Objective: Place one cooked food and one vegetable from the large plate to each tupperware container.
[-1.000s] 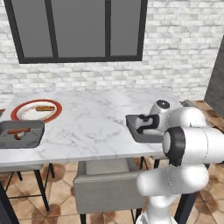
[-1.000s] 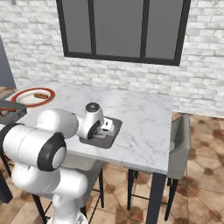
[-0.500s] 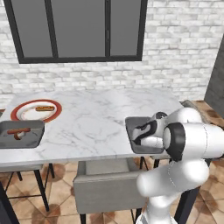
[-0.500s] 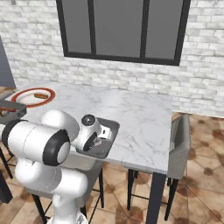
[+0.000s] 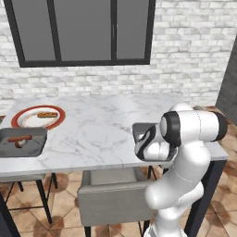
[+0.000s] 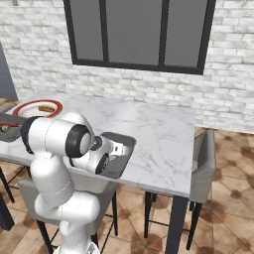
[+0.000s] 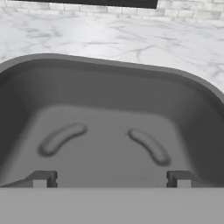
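We see the white arm bent low over the near right corner of the marble bench [image 5: 97,134], its hand dipped into one of the two dark grey tupperware containers [image 6: 119,141], the right-hand one, which sits close to the bench's front edge. In the hand view the fingers [image 7: 41,179] stand spread wide apart, one tip at each lower corner, with nothing pinched between them; the gripper [image 7: 109,180] hovers just above the container floor [image 7: 109,144], where we make out two raised, rounded ridges in the same grey as the tray. We cannot tell whether any food lies in this tray, as the hand covers much of it in both base views. Well apart, at the far left of the bench, the large plate [image 5: 38,117] with its broad red rim carries an elongated brownish piece of food [image 5: 47,114]. Just in front of the plate, at the left edge of the bench, sits the other container [image 5: 22,141], holding a reddish-brown sausage-like piece [image 5: 19,138] and a small pale item beside it. A grey chair [image 5: 115,201] is tucked under the bench beside the arm, and another grey chair [image 6: 203,166] stands at the bench's right end. A dark-framed window [image 5: 83,30] is set in the white brick wall behind.
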You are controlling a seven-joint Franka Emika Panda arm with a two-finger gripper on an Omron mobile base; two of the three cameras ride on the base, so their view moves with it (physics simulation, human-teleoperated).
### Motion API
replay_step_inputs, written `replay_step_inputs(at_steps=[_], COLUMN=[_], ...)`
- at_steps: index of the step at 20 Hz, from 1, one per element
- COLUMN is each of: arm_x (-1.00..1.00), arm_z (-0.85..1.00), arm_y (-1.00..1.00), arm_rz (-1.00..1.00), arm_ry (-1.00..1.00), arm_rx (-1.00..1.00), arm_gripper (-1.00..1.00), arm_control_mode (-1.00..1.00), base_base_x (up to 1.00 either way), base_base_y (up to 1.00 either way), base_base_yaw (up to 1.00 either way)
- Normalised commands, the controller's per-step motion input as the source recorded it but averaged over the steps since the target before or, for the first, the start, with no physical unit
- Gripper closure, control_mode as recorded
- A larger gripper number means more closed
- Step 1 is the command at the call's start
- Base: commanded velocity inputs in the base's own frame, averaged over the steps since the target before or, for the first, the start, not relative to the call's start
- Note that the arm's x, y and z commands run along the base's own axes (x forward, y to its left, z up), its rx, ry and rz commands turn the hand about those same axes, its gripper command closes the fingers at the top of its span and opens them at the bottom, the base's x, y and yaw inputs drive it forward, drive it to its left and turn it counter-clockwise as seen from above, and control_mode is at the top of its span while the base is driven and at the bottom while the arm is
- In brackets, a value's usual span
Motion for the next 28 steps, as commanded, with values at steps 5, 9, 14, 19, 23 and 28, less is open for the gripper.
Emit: replay_step_inputs(at_steps=[5, 9, 14, 19, 23, 28], arm_x=[-0.02, -0.13, -0.27, -0.46, -0.61, -0.52], arm_z=[0.5, 0.89, 0.79, 0.64, 0.65, 0.65], arm_y=[0.0, 0.0, 0.0, 0.0, 0.0, 0.0], arm_rz=[0.0, 0.0, 0.0, 0.0, 0.0, 0.0], arm_ry=[0.0, 0.0, 0.11, 0.36, 0.3, 0.17], arm_rx=[0.0, 0.0, 0.0, 0.09, 0.11, 0.04], arm_gripper=[-1.0, -1.0, -1.0, -1.0, -1.0, -1.0], arm_control_mode=[-1.0, -1.0, -1.0, -1.0, -1.0, -1.0], base_base_x=[0.0, 0.0, 0.0, 0.0, 0.0, 0.0], base_base_y=[0.0, 0.0, 0.0, 0.0, 0.0, 0.0], base_base_yaw=[0.0, 0.0, 0.0, 0.0, 0.0, 0.0])
